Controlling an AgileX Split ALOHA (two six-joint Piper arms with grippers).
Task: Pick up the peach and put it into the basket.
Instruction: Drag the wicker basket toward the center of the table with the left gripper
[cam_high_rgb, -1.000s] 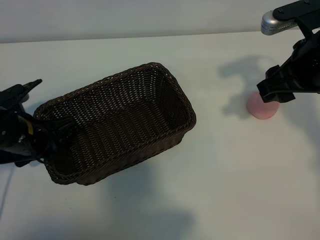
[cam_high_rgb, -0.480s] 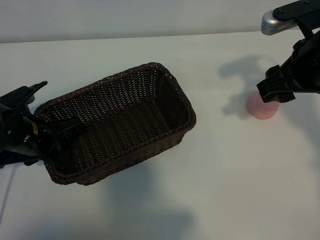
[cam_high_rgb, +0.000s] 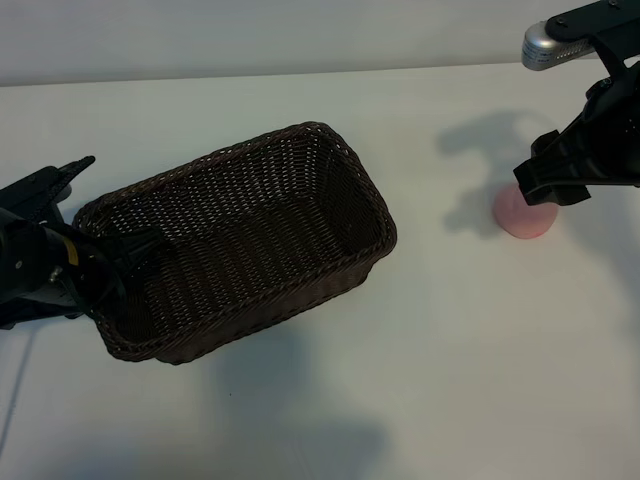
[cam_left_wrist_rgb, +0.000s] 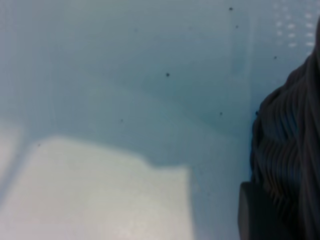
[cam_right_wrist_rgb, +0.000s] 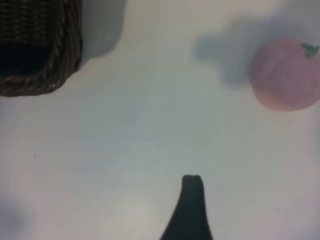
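The dark brown wicker basket (cam_high_rgb: 345, 165) lies left of centre on the white table. My left gripper (cam_high_rgb: 112, 265) straddles its left end wall, one finger inside and one outside, shut on the braided rim. In the left wrist view a dark finger (cam_left_wrist_rgb: 255, 215) presses against the weave (cam_left_wrist_rgb: 295, 145). The pale pink peach (cam_high_rgb: 522, 215) sits on the table at the far right, with its green bit (cam_right_wrist_rgb: 311, 48) showing in the right wrist view. My right gripper (cam_high_rgb: 548, 188) hangs open well above the peach (cam_right_wrist_rgb: 285, 75), not touching it. Only one of its fingers (cam_right_wrist_rgb: 192, 200) shows.
The table (cam_high_rgb: 450, 380) is bare white between basket and peach and along the front. The basket's near corner (cam_right_wrist_rgb: 45, 75) shows in the right wrist view. The right arm's silver joint (cam_high_rgb: 545, 45) stands at the back right.
My left gripper has closed on the basket's left end, and the basket has shifted slightly to the right. The right arm and the peach have not moved.
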